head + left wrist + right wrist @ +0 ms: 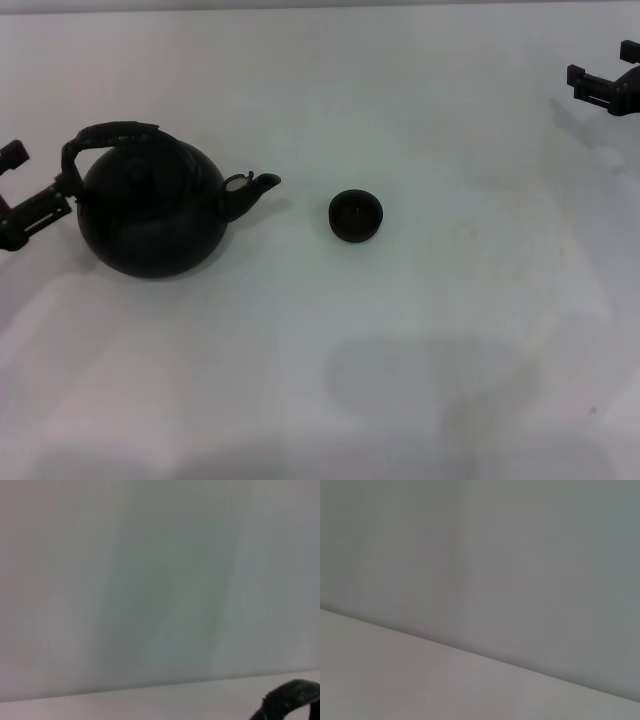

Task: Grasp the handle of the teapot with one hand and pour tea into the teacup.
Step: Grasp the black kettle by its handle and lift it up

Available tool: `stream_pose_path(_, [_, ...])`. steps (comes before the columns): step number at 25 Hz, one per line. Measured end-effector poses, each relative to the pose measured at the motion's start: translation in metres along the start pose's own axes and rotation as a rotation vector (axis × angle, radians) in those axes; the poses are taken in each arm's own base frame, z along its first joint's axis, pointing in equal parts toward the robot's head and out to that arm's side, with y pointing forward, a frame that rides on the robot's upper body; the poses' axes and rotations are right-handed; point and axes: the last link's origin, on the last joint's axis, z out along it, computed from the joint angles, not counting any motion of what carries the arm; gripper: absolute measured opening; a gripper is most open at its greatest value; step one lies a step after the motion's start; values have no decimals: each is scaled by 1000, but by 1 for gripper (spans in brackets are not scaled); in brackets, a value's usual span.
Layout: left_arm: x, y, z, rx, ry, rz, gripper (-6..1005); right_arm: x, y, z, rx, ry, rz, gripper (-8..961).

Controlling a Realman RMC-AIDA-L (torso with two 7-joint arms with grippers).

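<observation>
At the far left edge the left gripper point(35, 185) sits beside the teapot point(150, 215), its fingers spread apart, one near the handle point(110, 135). The pot stands upright on the white table point(400, 350), spout pointing right toward the teacup point(355, 216) nearby. The right gripper point(605, 85) is at the far right, its fingers spread apart.

The teapot point(152, 208) stands on the table point(450, 350) left of the teacup point(356, 216), its spout toward it.
</observation>
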Motion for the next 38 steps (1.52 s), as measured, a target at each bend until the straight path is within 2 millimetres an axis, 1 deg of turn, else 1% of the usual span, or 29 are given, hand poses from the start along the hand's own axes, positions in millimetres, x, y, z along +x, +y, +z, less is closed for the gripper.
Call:
stream_pose_path(6, [-3, 7, 3, -23, 10, 87, 766, 0, -2, 0, 13, 3, 1, 848])
stream_pose_path(14, [-1, 3, 10, -25, -9, 25, 764, 3, -2, 0, 14, 9, 9, 847])
stream_pose_path(21, [-1, 5, 23, -79, -69, -6, 762, 3, -1, 1, 7, 15, -2, 847])
stream_pose_path(24, [-2, 4, 27, -76, -89, -20, 761, 3, -1, 1, 6, 16, -4, 847])
stream_pose_path(27, [-2, 2, 29, -67, -97, -32, 649, 3, -1, 1, 6, 16, -5, 846])
stream_pose_path(32, [-2, 1, 30, -58, -98, -47, 623, 5, -2, -1, 13, 18, -5, 846])
stream_pose_path(38, [-1, 1, 30, -54, -96, -60, 499, 6, -2, -1, 17, 23, -8, 846])
